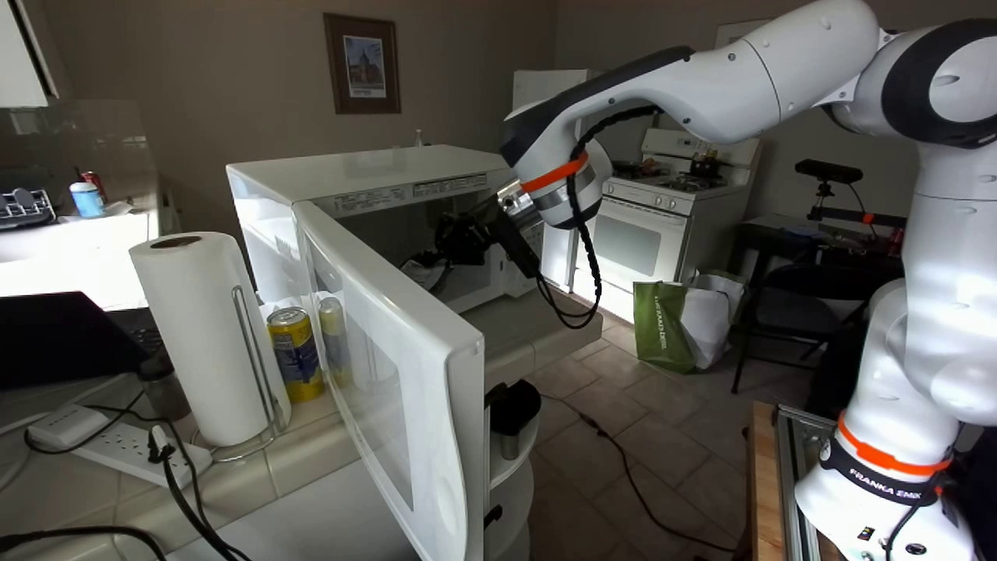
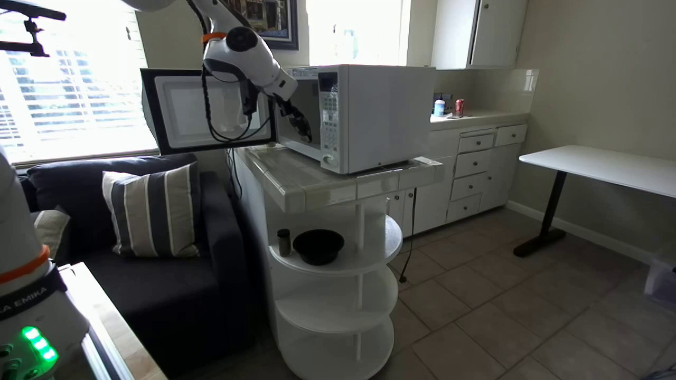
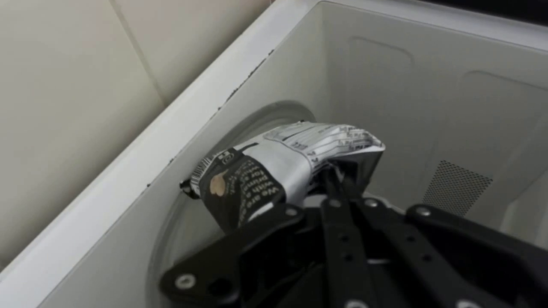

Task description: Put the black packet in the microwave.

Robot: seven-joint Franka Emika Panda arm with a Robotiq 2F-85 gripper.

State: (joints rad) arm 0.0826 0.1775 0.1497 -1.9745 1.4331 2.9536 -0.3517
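Packet (image 3: 287,167) inside microwave (image 2: 388,119), in grip of end effector (image 3: 337,176)

striped pillow (image 2: 154,212), yellow can (image 1: 296,357), stove (image 1: 629,240)

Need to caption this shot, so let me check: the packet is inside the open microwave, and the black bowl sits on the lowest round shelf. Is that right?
Not quite: the black bowl sits on the top round shelf, not the lowest, as an exterior view shows. The rest stands: the packet is inside the open microwave.
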